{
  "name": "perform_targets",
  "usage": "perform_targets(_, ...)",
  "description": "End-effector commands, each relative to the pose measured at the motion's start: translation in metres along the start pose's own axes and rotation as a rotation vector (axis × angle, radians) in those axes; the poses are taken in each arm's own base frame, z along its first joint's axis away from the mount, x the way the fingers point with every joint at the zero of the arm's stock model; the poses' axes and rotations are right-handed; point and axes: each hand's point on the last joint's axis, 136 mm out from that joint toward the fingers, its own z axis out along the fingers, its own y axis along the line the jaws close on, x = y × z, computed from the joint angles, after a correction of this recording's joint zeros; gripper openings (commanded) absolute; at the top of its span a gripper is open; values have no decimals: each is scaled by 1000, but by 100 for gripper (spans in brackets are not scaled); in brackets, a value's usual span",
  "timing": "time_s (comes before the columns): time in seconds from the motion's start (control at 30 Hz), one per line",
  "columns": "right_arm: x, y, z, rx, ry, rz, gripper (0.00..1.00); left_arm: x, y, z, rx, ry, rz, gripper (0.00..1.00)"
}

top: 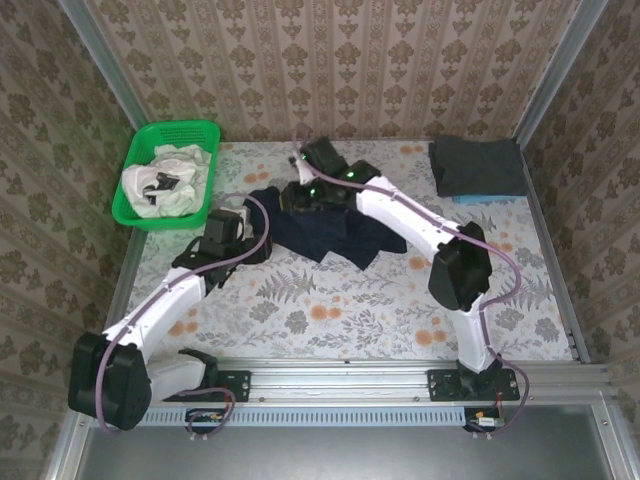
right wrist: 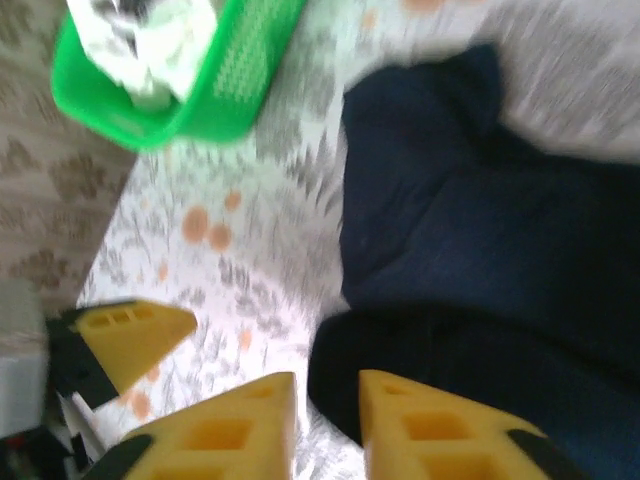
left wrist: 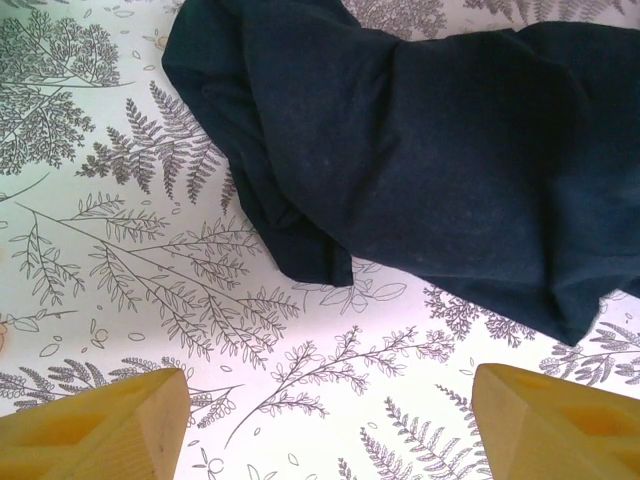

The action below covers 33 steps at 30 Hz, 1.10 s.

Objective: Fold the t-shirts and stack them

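left gripper [left wrist: 330, 425]: jaws wide apart, empty, over the bench [left wrist: 120, 250] beside the navy t-shirt [left wrist: 430, 160] | right gripper [right wrist: 328, 390]: jaws narrowly parted at the shirt's edge, blurred, hold unclear | navy t-shirt: crumpled mid-bench | grey t-shirt [top: 478, 165]: folded, far right corner

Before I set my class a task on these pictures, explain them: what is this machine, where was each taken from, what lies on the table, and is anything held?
Two robot arms with two-finger grippers stand at a table. One picture looks down from above; the others come from wrist cameras. On the table lie a crumpled navy t-shirt, a folded dark grey t-shirt on a light blue one, and a green basket of white shirts. The left gripper is open, empty. The right gripper's view is blurred; its grip is unclear.
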Motion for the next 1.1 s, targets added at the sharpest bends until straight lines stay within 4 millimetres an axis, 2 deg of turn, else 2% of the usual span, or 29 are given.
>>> perform_targets(0.0, 16, 1, -23, -12, 28, 14, 47, 4, 1, -2, 17, -22, -2, 76)
perform_targets(0.13, 31, -45, -72, 80, -77, 69, 55, 5, -18, 3, 114, -32, 11, 80)
perform_targets(0.2, 42, -90, -97, 176, -145, 135, 57, 5, -32, 10, 155, -33, 37, 84)
perform_targets(0.27, 58, -145, -110, 281, -157, 245, 57, 5, -40, 19, 162, -29, 64, 88)
perform_targets(0.3, 67, -170, -114, 321, -143, 296, 56, 4, -42, 25, 169, -24, 65, 90)
perform_targets(0.37, 77, -199, -113, 363, -120, 345, 57, 4, -42, 39, 167, 13, 43, 91)
perform_targets(0.43, 77, -213, -106, 366, -99, 358, 58, 7, -45, 51, 176, 68, 30, 93)
perform_targets(0.57, 65, -237, -86, 377, -65, 382, 57, 4, -33, 71, 127, 97, 51, 94)
perform_targets(0.63, 69, -251, -80, 434, -29, 395, 57, 2, -27, 80, 116, 113, 57, 91)
perform_targets(0.67, 80, -259, -78, 477, 4, 406, 58, 3, -25, 83, 118, 128, 61, 90)
perform_targets(0.73, 92, -274, -75, 526, 19, 420, 58, 7, -21, 90, 131, 152, 60, 84)
perform_targets(0.77, 92, -280, -70, 521, 10, 427, 58, 9, -21, 93, 156, 160, 49, 78)
perform_targets(0.87, 107, -288, -64, 512, 50, 470, 57, 8, -38, 96, 302, 173, 10, 67)
perform_targets(1.0, 125, -290, -75, 536, 37, 487, 56, 7, -63, 88, 431, 168, 6, 65)
perform_targets(1.07, 133, -293, -82, 540, 24, 508, 54, 8, -70, 87, 466, 164, 5, 58)
